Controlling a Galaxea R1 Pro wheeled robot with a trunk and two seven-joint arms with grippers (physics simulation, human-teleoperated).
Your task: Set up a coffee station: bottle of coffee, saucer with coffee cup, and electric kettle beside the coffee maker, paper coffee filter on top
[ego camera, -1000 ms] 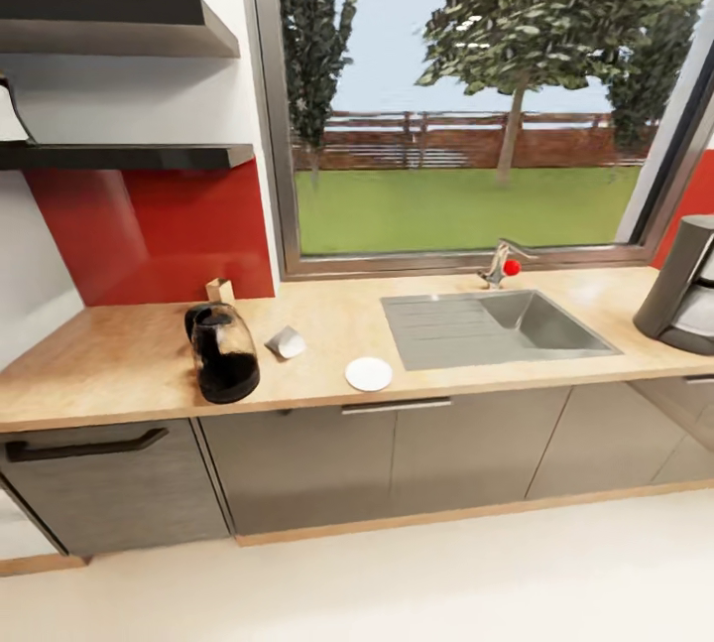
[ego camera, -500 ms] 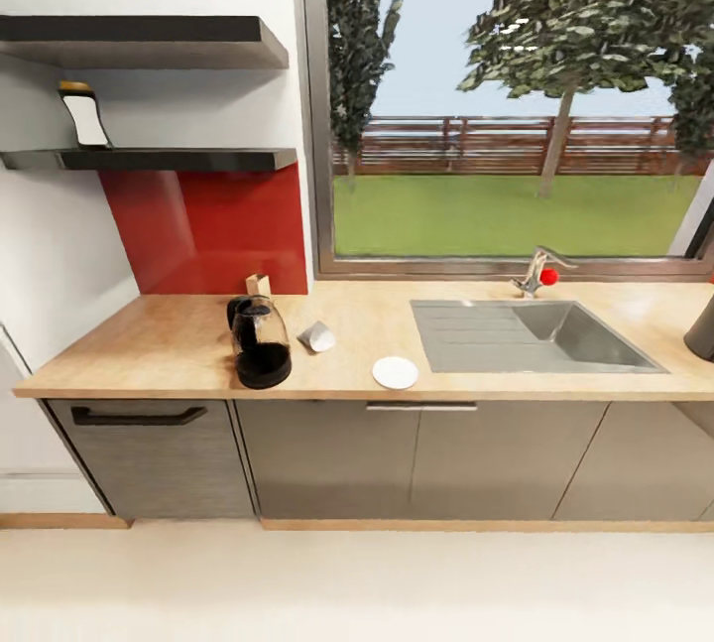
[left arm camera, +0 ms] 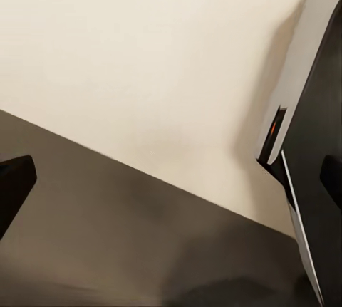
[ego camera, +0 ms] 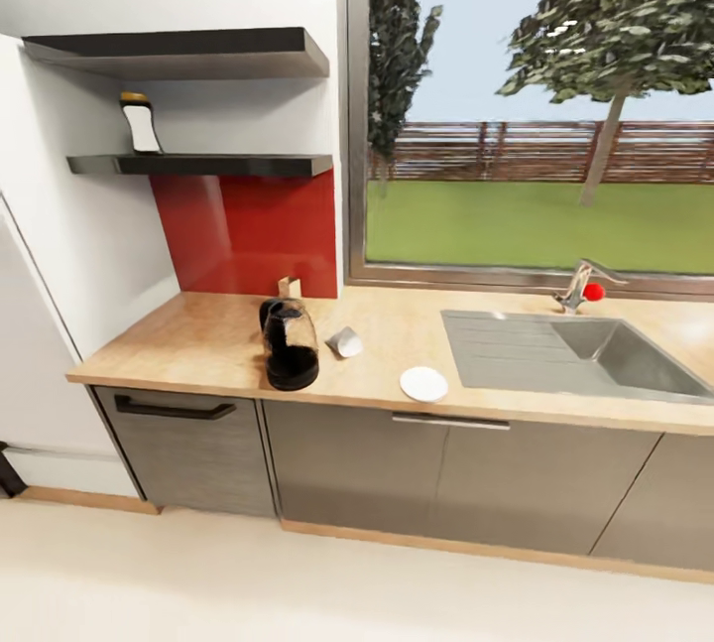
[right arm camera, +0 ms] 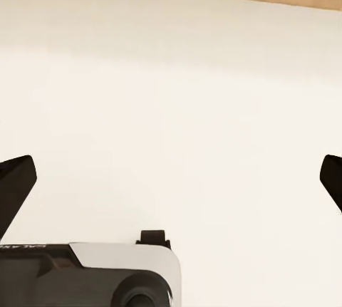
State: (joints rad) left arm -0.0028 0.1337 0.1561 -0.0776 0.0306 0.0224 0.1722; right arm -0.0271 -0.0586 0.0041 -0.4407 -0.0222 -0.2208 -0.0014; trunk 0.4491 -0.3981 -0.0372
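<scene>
On the wooden countertop (ego camera: 198,339) stands a dark electric kettle (ego camera: 291,356) with a glass body. A small tan object (ego camera: 289,286), possibly the paper filter, sits just behind it against the red backsplash. A pale coffee cup (ego camera: 344,341) lies on its side right of the kettle, and a white saucer (ego camera: 423,384) rests near the counter's front edge. The bottle of coffee (ego camera: 140,123), white with a yellow-gold cap, stands on the lower black shelf (ego camera: 228,165). My left gripper (left arm camera: 171,186) and right gripper (right arm camera: 171,179) are open over the pale floor, holding nothing.
A steel sink (ego camera: 585,354) with a faucet (ego camera: 580,285) fills the counter's right part under the window. A white tall unit (ego camera: 30,344) flanks the counter at left. Grey cabinet doors (ego camera: 397,473) run below. Parts of my own base (right arm camera: 92,275) show under the right wrist.
The whole view has swung left: the coffee maker has slid out past the right edge, and the shelf with the bottle has come into the picture. The things on the counter stay put.
</scene>
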